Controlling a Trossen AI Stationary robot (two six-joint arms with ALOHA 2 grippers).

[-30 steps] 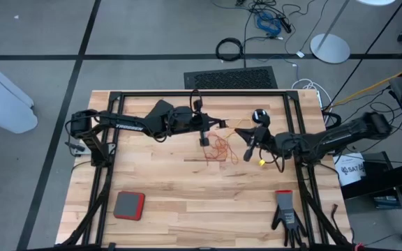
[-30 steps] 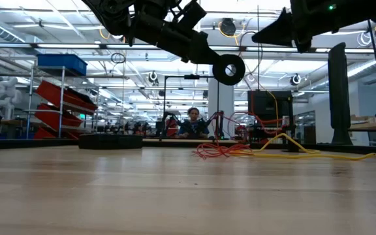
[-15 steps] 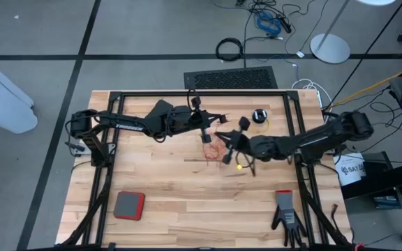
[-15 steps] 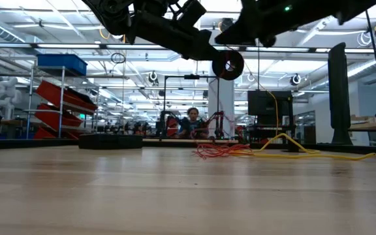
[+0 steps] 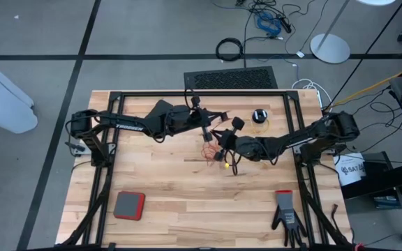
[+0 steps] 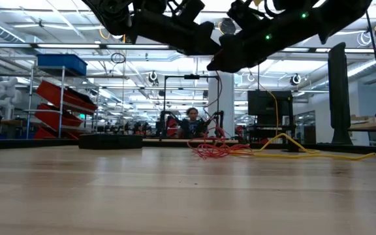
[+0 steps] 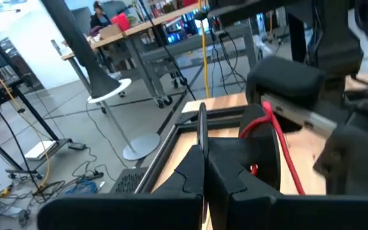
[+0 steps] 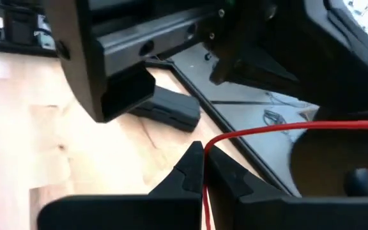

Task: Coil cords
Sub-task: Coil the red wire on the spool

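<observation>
Fingers of the right gripper [image 5: 223, 139] are pinched on the red cord [image 8: 268, 131] just right of frame centre. The left gripper [image 5: 206, 131] is clamped on a black reel [image 7: 260, 169] touching it. Red tangle [image 5: 212, 148] and yellow cord [image 6: 318, 154] lie below; another reel [image 5: 259, 116] sits upper right.

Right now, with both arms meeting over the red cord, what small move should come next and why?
Probably swing the right gripper, shut on the reddish-orange cord, around the reel held by the left gripper. The cord runs taut between them, and loose loops lie on the table.
</observation>
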